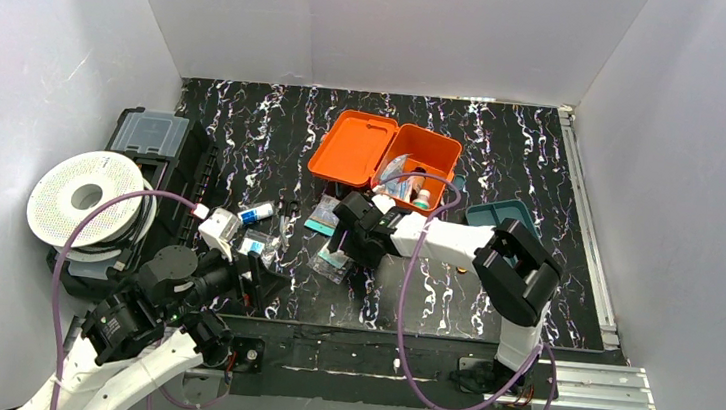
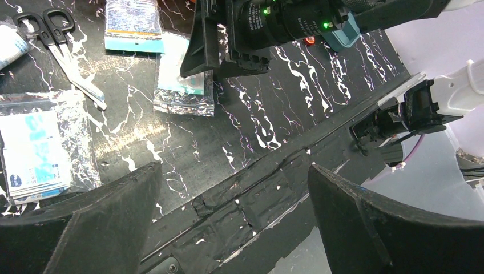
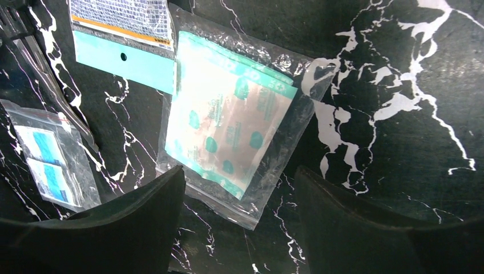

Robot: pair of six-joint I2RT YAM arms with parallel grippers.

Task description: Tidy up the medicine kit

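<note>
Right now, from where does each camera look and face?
Top external: high behind the left arm and right arm, looking down on the open medicine kit; both show.
Left wrist: raised by the table's near edge, facing the scissors; own open fingers show.
Right wrist: looking down on a bag of plasters; own open fingers show.
Shared: both wrist views show that bag.

A white filament spool [image 1: 88, 201] sat way over on the left of the black marble-look table [image 1: 535, 151], covering the near part of a black case with a clear lid [image 1: 152, 134], and a dark teal tray [image 1: 501, 214] lay off to the right.
</note>
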